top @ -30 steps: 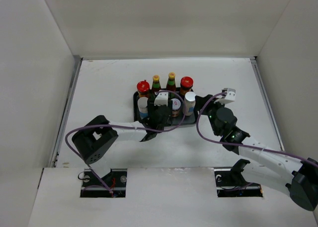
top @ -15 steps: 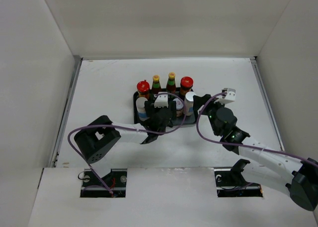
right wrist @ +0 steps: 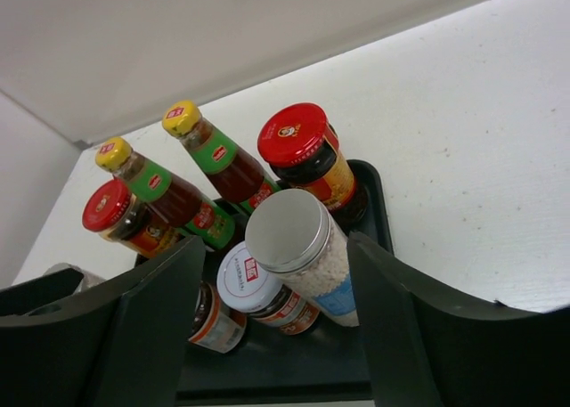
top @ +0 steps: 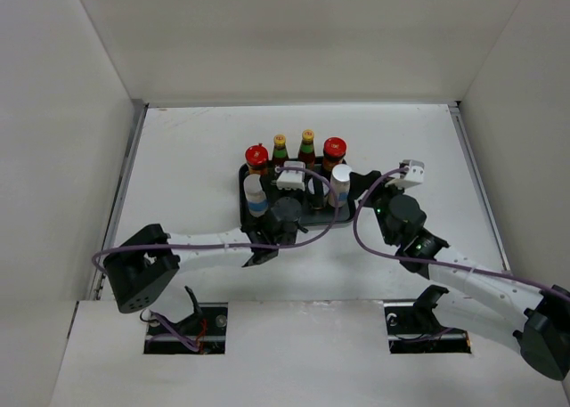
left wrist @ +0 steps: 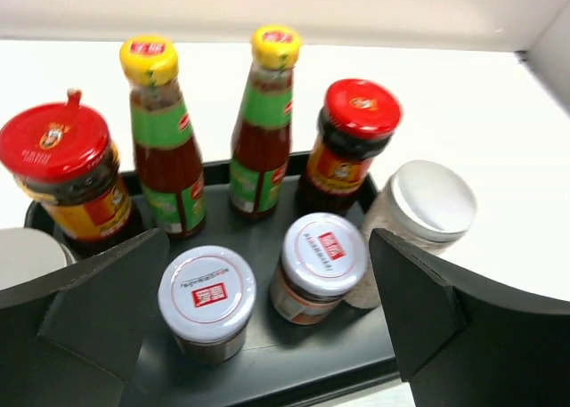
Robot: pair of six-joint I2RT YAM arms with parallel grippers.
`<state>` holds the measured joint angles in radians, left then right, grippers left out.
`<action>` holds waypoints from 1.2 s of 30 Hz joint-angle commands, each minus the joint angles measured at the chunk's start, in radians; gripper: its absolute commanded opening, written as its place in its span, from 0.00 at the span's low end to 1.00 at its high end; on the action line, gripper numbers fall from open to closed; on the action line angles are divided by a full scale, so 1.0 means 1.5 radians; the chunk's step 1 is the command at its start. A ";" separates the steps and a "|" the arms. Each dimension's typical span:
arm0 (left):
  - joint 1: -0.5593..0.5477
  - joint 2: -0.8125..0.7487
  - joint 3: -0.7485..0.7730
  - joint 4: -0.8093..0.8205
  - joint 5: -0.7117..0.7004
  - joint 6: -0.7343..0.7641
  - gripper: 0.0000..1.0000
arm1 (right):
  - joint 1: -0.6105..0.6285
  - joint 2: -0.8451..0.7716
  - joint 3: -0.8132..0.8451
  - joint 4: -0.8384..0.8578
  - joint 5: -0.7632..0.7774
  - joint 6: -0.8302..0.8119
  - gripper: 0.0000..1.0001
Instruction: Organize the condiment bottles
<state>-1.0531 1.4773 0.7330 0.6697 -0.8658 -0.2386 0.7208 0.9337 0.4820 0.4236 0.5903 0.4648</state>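
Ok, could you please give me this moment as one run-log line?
left gripper: open, empty, facing grey-lidded jars | right gripper: open, facing white cylinder | all eight condiment bottles standing in black tray

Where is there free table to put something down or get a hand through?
Bare table left of the tray, behind it up to the back wall, and to its right beyond the right arm. Crowded: the tray is packed with condiment bottles, and the left arm reaches across its near edge, with the right gripper at its right edge.

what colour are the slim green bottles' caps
Yellow caps, best seen in the left wrist view.
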 commanded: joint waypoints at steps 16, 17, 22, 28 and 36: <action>-0.065 -0.531 -0.208 -0.180 -0.197 -0.090 1.00 | 0.006 -0.112 0.019 -0.098 0.067 0.021 0.24; -0.065 -0.569 -0.226 -0.213 -0.238 -0.112 1.00 | 0.001 -0.109 0.021 -0.112 0.073 0.030 0.28; -0.047 -0.653 -0.240 -0.352 -0.279 -0.189 1.00 | -0.078 -0.048 0.044 -0.126 0.065 0.069 0.57; 0.145 -0.526 -0.158 -0.397 -0.021 -0.290 1.00 | -0.135 0.037 0.099 -0.136 0.019 0.121 0.79; 0.396 -0.231 0.132 -0.635 0.161 -0.338 1.00 | -0.130 0.026 0.111 -0.204 0.051 0.140 0.79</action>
<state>-0.4831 1.0691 0.7799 -0.0906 -0.7467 -0.6918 0.5240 0.9962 0.5995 0.1680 0.6327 0.6361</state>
